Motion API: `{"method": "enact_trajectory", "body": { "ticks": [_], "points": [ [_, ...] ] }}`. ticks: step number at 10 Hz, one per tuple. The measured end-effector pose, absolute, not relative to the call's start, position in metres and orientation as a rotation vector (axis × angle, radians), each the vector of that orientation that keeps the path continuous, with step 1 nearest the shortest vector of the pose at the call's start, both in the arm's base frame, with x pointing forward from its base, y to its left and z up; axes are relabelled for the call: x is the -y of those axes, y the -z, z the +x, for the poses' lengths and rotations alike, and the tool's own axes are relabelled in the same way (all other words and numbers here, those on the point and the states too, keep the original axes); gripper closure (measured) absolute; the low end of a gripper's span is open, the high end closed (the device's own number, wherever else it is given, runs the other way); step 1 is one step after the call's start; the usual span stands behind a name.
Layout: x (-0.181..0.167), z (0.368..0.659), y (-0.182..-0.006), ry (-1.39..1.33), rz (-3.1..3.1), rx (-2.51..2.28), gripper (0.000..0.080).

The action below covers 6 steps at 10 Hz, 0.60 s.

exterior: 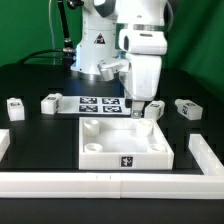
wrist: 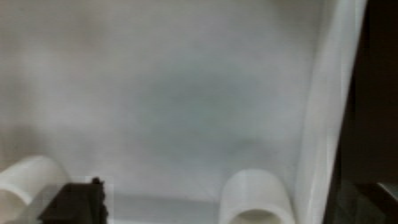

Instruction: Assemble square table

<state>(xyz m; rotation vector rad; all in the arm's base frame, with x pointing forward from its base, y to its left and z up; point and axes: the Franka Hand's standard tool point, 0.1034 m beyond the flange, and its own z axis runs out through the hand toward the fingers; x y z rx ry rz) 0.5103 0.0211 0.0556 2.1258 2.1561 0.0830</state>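
Observation:
The white square tabletop (exterior: 122,142) lies in the middle of the black table, rim up, with a tag on its near edge. My gripper (exterior: 150,106) hangs low over its far right corner. In the wrist view the tabletop's inside (wrist: 169,90) fills the picture, with its rim (wrist: 329,90) along one side. My gripper (wrist: 231,206) is open, and a round corner socket (wrist: 260,198) stands below the fingers. One dark finger (wrist: 79,200) shows clearly. It holds nothing. Short white tagged legs lie at the exterior view's left (exterior: 15,108), (exterior: 50,102) and right (exterior: 187,108).
The marker board (exterior: 100,103) lies behind the tabletop. Long white border rails run along the front (exterior: 110,181), the left (exterior: 3,146) and the right (exterior: 206,156). The robot base (exterior: 98,50) stands at the back. A second socket (wrist: 32,186) shows in the wrist view.

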Motion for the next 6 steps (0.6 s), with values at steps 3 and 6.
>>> {"method": "enact_trajectory", "body": {
  "ticks": [3, 6],
  "points": [
    [-0.023, 0.485, -0.027, -0.063, 2.197, -2.12, 0.015],
    [-0.024, 0.476, -0.011, -0.038, 2.218, -2.132, 0.0173]
  ]
}}
